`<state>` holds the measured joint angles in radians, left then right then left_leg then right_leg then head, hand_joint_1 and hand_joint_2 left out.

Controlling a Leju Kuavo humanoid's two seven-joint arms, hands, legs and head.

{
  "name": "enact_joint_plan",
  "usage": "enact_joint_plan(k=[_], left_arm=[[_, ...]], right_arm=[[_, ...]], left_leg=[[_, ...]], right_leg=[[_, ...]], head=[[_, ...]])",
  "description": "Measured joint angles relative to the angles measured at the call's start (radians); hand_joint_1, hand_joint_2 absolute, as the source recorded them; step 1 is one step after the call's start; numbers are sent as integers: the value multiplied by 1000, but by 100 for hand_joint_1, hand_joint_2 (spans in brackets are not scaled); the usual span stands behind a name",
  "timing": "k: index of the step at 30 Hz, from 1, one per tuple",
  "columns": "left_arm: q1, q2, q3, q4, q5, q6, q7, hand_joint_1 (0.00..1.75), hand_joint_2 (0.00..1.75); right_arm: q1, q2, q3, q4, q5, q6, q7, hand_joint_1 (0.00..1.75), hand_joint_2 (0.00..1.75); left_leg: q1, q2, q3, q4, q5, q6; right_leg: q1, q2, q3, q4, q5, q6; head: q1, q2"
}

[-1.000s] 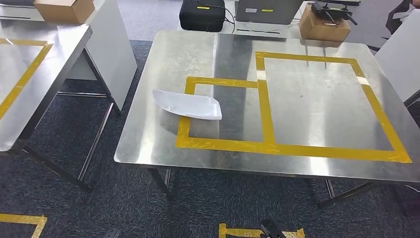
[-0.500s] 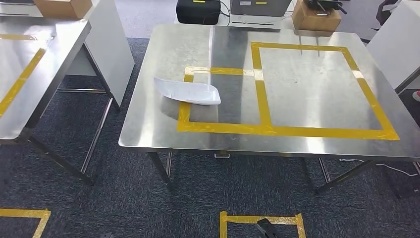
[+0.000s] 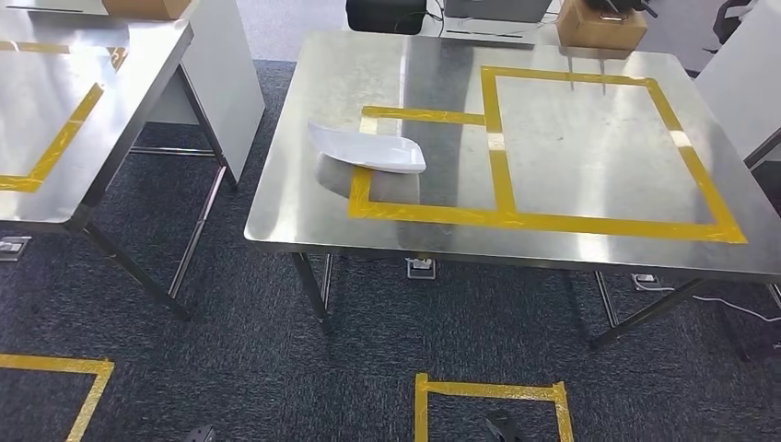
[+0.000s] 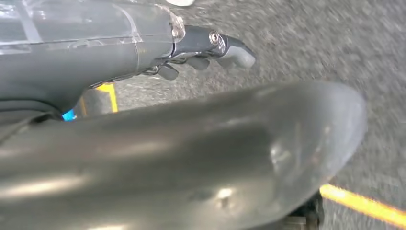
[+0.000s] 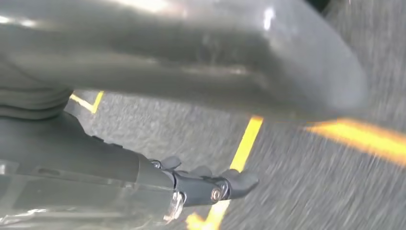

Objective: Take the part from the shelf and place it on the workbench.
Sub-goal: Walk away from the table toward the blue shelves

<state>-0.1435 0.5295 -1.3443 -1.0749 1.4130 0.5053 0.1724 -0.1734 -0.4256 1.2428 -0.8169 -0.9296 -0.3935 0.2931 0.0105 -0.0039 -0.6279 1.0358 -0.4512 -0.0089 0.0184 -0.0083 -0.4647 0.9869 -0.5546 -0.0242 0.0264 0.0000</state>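
The square stainless-steel workbench (image 3: 571,166) carries yellow tape rectangles (image 3: 502,170). The white, boat-shaped plastic part (image 3: 368,148) lies on its left half, across the small rectangle's left edge, long axis running left to right, narrower end left. No writing is legible. The left hand (image 4: 206,48) and right hand (image 5: 210,184) hang over grey carpet, fingers loose, holding nothing.

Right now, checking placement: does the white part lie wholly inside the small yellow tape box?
No, the white part lies across the left edge of the small yellow tape box, sticking out over bare table.
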Motion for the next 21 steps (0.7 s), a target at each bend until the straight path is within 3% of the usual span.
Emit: enact_joint_plan(k=[2, 3, 4, 6, 7, 8, 9, 10, 12, 14, 17, 18, 19, 21], left_arm=[[1, -3, -1, 1, -27, -22, -9, 0, 0], [1, -4, -2, 1, -39, -32, -11, 0, 0], [1, -5, -3, 1, -49, -39, -12, 0, 0], [0, -7, -5, 3, -64, -47, -11, 0, 0], [0, -7, -6, 4, -68, -49, -10, 0, 0], [0, -8, -8, 5, -69, -51, -9, 0, 0], [1, -8, -9, 6, -71, -53, -7, 0, 0], [1, -8, -10, 7, -73, -55, -6, 0, 0], [-1, -8, -12, 10, -83, -59, 2, 0, 0], [-3, -8, -13, 12, -98, -66, 15, 0, 0], [-3, -12, -17, 17, -123, -77, 12, 0, 0], [-3, -14, -18, 20, -130, -79, 6, 0, 0], [-4, -17, -19, 22, -135, -82, 1, 0, 0], [-4, -22, -20, 27, -144, -91, -5, 0, 0]], right_arm=[[13, -18, -1, -22, -27, -45, 0, 0, 0], [19, -24, -2, -34, -40, -57, -3, 0, 0], [24, -29, -2, -44, -49, -65, -8, 0, 0], [33, -33, -3, -63, -61, -75, -17, 0, 0], [38, -35, -3, -71, -64, -78, -19, 0, 0], [42, -36, -2, -78, -67, -79, -20, 0, 0], [46, -37, -2, -86, -68, -80, -21, 0, 0], [49, -38, -2, -92, -71, -81, -23, 0, 0], [51, -42, -3, -102, -79, -85, -26, 0, 0], [53, -46, -3, -112, -98, -93, -31, 0, 0], [60, -56, -2, -124, -145, -105, -35, 0, 0], [63, -59, -1, -127, -159, -109, -32, 0, 0], [66, -63, -1, -129, -170, -111, -29, 0, 0], [67, -68, 1, -133, -183, -115, -25, 0, 0]], left_leg=[[4, 0, -3, -6, 6, -13], [5, 1, -8, 4, -12, -17], [5, 1, -18, 31, -47, -21], [6, 1, -49, 137, -138, -28], [7, 1, -63, 196, -169, -32], [7, 2, -65, 234, -178, -35], [7, 3, -53, 243, -166, -38], [7, 4, -22, 214, -139, -39], [6, 5, 74, 88, -107, -35], [2, 5, 132, -2, -114, -24], [0, 5, 125, -22, -105, 0], [2, 6, 118, -24, -95, 9], [5, 6, 108, -27, -84, 16], [8, 6, 83, -27, -63, 22]], right_leg=[[1, -2, -4, -17, 24, -4], [0, -4, -7, -28, 38, -7], [-2, -5, -13, -37, 51, -9], [-3, -6, -38, -36, 70, -13], [-3, -6, -53, -31, 78, -12], [-3, -6, -69, -24, 84, -11], [-3, -6, -87, -15, 90, -9], [-4, -6, -103, -5, 95, -6], [-5, -6, -133, 18, 101, 1], [-4, -5, -148, 33, 108, 9], [-7, -2, -155, 37, 119, 27], [-8, 0, -162, 47, 104, 34], [-9, 2, -171, 73, 73, 41], [-15, 4, -196, 180, -26, 54]], head=[[1, 0], [2, 0], [0, 0], [-10, 0], [-16, 0], [-22, 0], [-28, 0], [-36, 0], [-54, 0], [-66, 0], [-75, 0], [-76, 0], [-74, 0], [-65, 0]])
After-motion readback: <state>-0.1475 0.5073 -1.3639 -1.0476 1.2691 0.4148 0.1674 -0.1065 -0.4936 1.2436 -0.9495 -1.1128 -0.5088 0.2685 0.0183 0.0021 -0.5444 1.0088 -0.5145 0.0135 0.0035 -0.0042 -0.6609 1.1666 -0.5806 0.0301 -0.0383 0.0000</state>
